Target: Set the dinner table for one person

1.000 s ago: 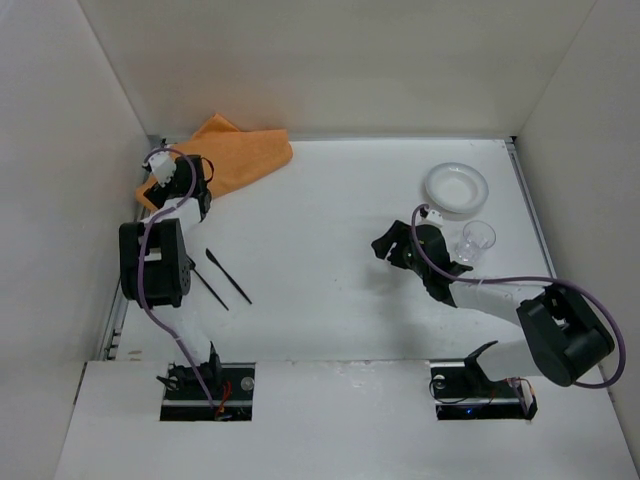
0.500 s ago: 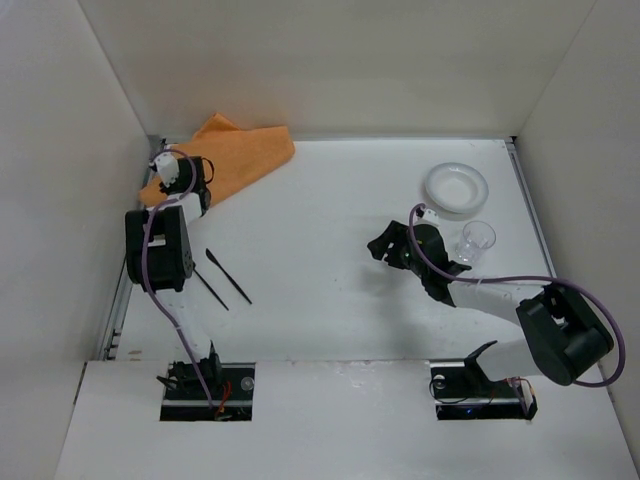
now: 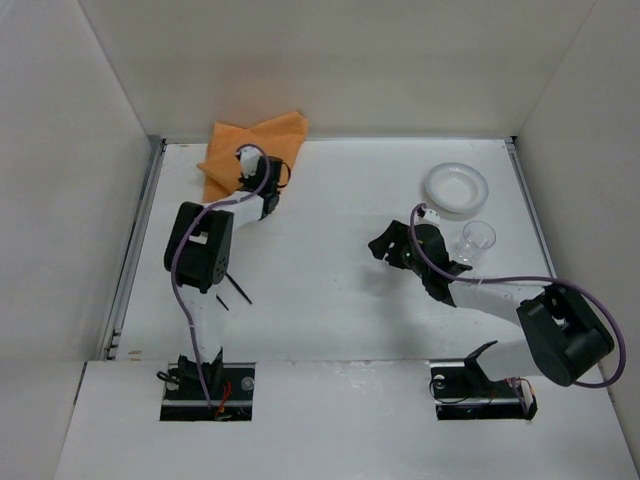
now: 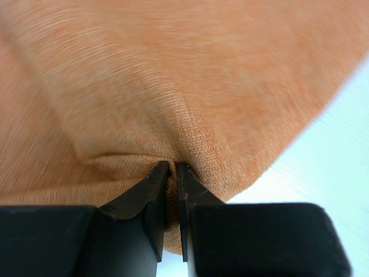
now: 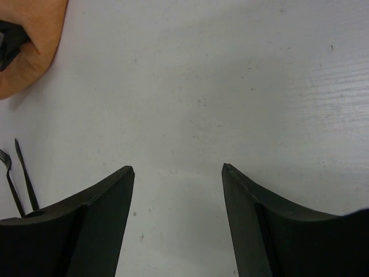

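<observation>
The orange cloth (image 3: pixel 258 143) lies bunched at the back left of the white dinner table (image 3: pixel 330 300). My left gripper (image 3: pixel 262 172) is at the cloth's near edge. In the left wrist view, the left gripper (image 4: pixel 172 166) is shut on a pinched fold of the orange cloth (image 4: pixel 173 86). My right gripper (image 3: pixel 384 246) hovers over bare table near the middle right. The right wrist view shows this gripper (image 5: pixel 177 168) open, with nothing between its fingers. A white plate (image 3: pixel 456 187) and a clear glass (image 3: pixel 477 240) stand at the back right.
A black fork (image 5: pixel 11 179) and knife (image 5: pixel 26 179) lie side by side near the left arm, partly hidden under it from above. Metal rails (image 3: pixel 135 250) run along the table's side edges, and white walls close in the back and sides.
My left gripper has shut on the orange cloth and drawn its left side to the right. The right arm has not moved.
</observation>
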